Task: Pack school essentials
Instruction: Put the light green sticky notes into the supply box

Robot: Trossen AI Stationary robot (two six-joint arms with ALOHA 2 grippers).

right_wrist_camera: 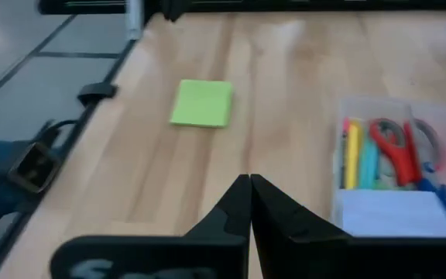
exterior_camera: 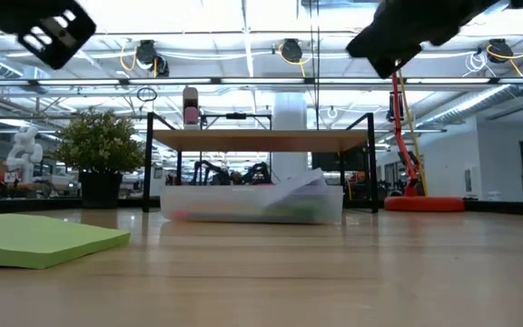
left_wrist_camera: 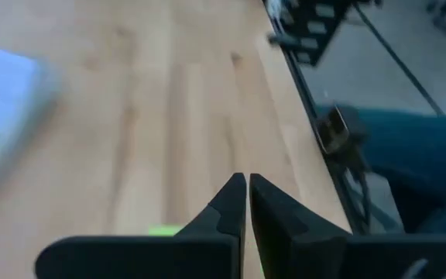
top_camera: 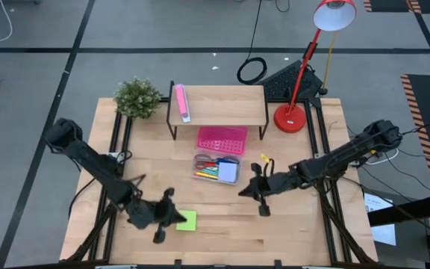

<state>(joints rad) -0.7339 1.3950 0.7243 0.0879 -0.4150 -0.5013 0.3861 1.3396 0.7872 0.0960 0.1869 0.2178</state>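
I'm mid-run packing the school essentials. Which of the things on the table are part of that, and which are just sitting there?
Part of the job:
- lime-green square note pad, loose on the table
- clear plastic box with an open pink lid, holding red-handled scissors, coloured pens and a pale-blue note pad

Just lying about:
- pink-and-white oblong object on the wooden shelf
- small potted plant
- red desk lamp

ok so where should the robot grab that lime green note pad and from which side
Probably by two opposite edges, coming straight down from above. The lime-green note pad lies flat and thin on the table, with bare wood around it, so only its edges offer a pinch. The left tool, fingers together, is beside it and would need to open first.
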